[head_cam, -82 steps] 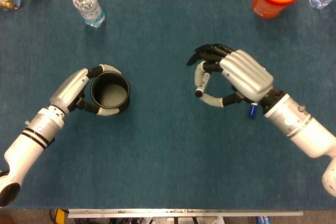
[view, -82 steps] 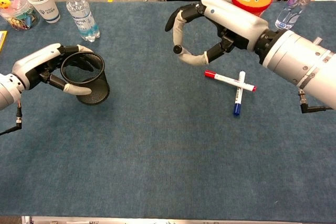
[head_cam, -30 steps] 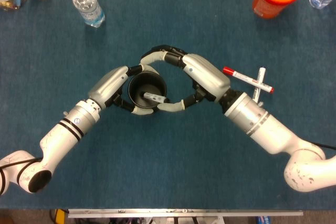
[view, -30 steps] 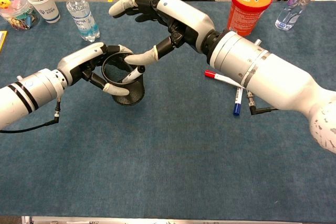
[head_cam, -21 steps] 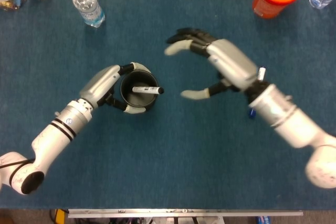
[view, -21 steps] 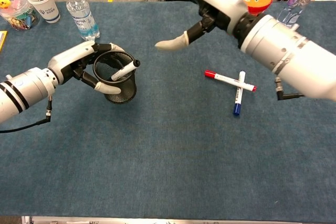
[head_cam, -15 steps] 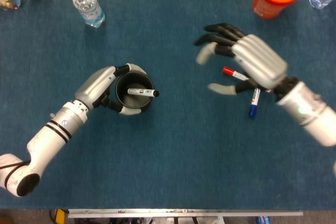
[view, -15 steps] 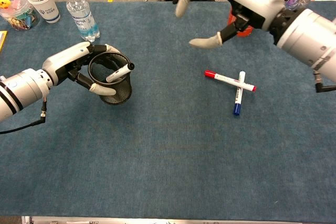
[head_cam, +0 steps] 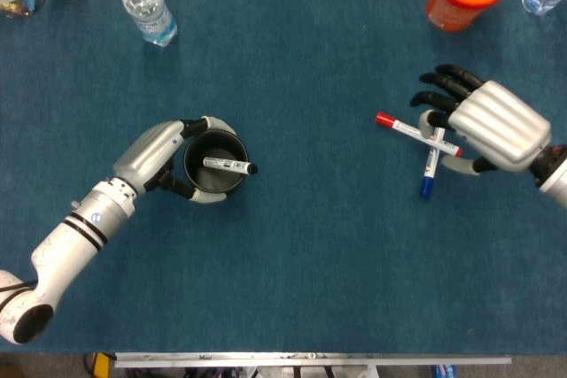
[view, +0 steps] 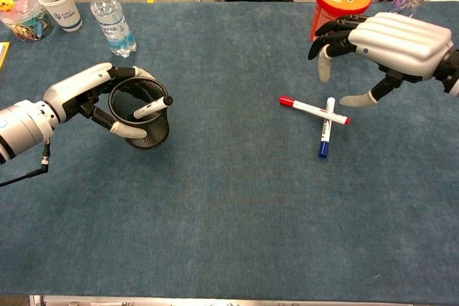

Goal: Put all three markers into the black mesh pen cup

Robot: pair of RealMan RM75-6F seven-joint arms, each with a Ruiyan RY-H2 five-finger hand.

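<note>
Markers: right hand (view: 391, 44), fingers spread and empty, hovers above crossed red marker (view: 313, 110) and blue marker (view: 325, 130). Light, stiff, probably slick; pinch mid-barrel. Left hand (view: 90, 98) grips cup (view: 140, 116) holding black marker (view: 152, 107).

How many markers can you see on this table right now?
3: a black-capped marker leans in the mesh cup; a red marker and a blue marker lie crossed on the table. The paper cup may hold more.

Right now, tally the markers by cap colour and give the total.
Black-capped marker, in the black mesh pen cup: 1
Red-capped marker, on the table: 1
Blue-capped marker, under the red one: 1
Total: 3
</note>
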